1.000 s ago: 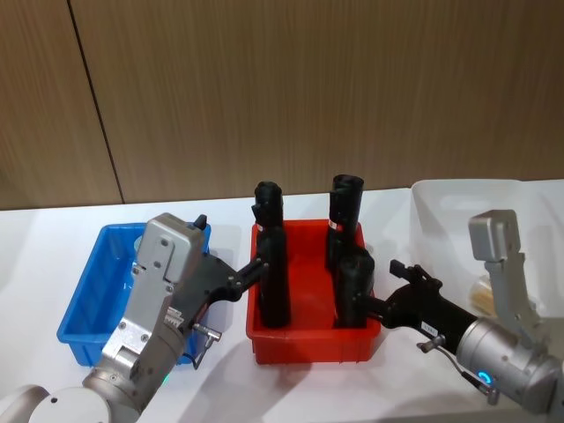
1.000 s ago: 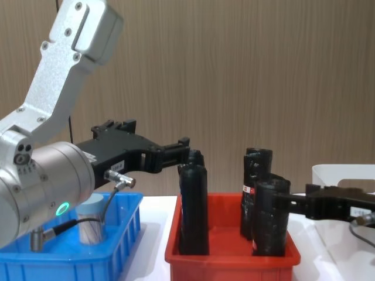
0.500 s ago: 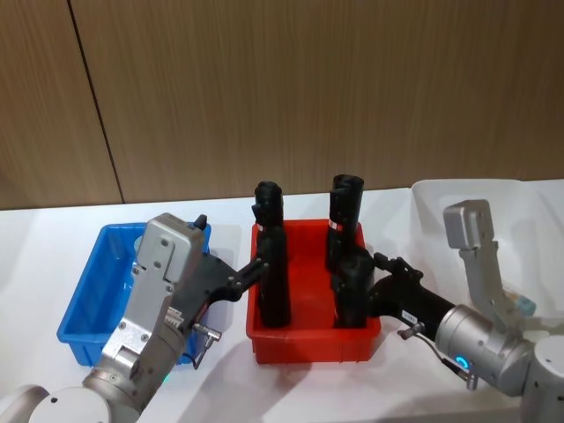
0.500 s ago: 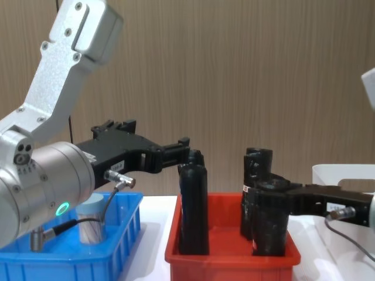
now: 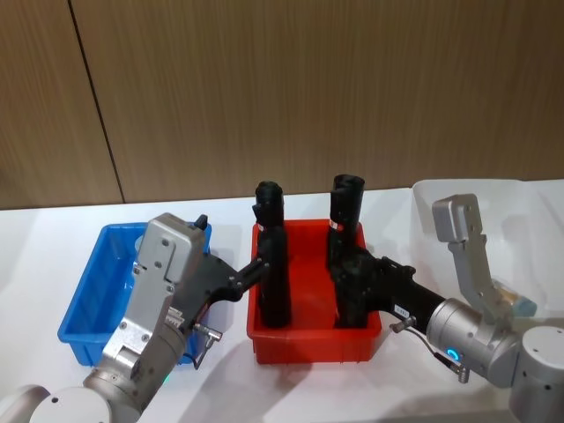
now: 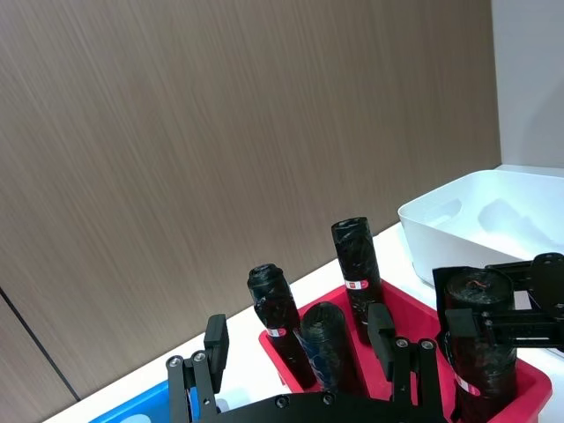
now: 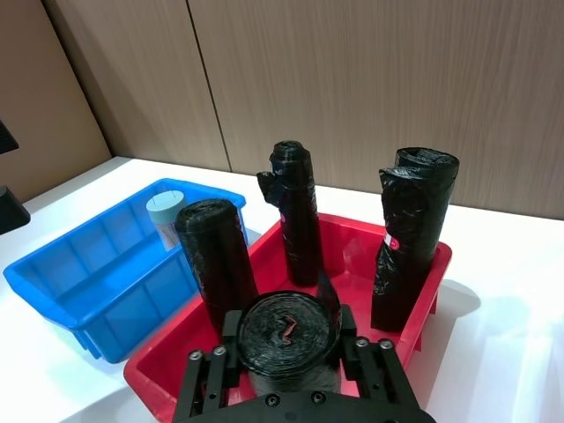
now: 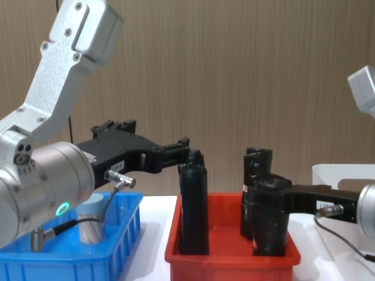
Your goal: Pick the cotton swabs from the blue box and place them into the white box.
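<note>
we see one tub of the cotton swabs (image 8: pixel 92 225) standing upright in the blue box (image 5: pixel 88 295), its pale blue lid up, below and behind the left gripper (image 8: pixel 181 151). that gripper reaches level from the left arm's bent elbow, out over the gap between the blue box and the red bin (image 5: pixel 313 339); its fingers stand apart, holding nothing, their tips close to the top of the near-left black roll (image 5: pixel 273 278).

the right gripper (image 7: pixel 286 352) comes in low from the white box (image 5: pixel 520 220) side, forearm stretched toward the red bin. in the right wrist view its fingers flank the top of the near-right black roll (image 7: pixel 286 339), one on each side; we cannot tell whether they press on it.

two more black rolls (image 5: pixel 346 207) stand upright at the far side of the red bin, beyond both grippers.
</note>
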Motion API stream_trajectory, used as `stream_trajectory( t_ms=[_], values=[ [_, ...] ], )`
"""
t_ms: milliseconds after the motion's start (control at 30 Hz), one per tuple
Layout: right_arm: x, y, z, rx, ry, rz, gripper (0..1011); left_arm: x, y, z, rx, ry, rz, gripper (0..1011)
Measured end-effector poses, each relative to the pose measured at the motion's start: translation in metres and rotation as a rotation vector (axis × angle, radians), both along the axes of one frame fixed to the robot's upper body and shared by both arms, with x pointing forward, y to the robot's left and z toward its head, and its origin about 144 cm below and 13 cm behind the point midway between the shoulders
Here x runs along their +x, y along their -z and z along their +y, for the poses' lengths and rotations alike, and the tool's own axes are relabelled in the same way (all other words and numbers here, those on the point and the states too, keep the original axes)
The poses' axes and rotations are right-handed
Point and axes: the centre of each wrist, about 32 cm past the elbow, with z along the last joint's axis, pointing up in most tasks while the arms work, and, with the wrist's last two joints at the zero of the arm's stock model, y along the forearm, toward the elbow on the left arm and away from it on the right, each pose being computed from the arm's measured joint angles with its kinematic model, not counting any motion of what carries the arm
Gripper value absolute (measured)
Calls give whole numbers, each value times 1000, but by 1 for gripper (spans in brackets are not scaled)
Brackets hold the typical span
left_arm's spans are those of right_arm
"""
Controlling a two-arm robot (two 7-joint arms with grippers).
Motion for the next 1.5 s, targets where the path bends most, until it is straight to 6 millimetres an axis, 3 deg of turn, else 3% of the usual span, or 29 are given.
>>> stream_trajectory(
  t_ms=[133, 233, 800, 1233, 1500],
  values=[
    [1, -1, 1, 0, -1, 2, 531, 0, 0, 0, 0, 0, 0, 1004],
    [2, -2, 1, 5, -3, 2, 513, 0, 0, 0, 0, 0, 0, 1004],
    [4, -34, -1, 30, 4, -94, 509, 0, 0, 0, 0, 0, 0, 1004],
    [10, -82, -27, 7, 88, -252, 509, 0, 0, 0, 0, 0, 0, 1004],
    [14, -99, -47, -25, 164, -311, 509, 0, 0, 0, 0, 0, 0, 1004]
  ],
)
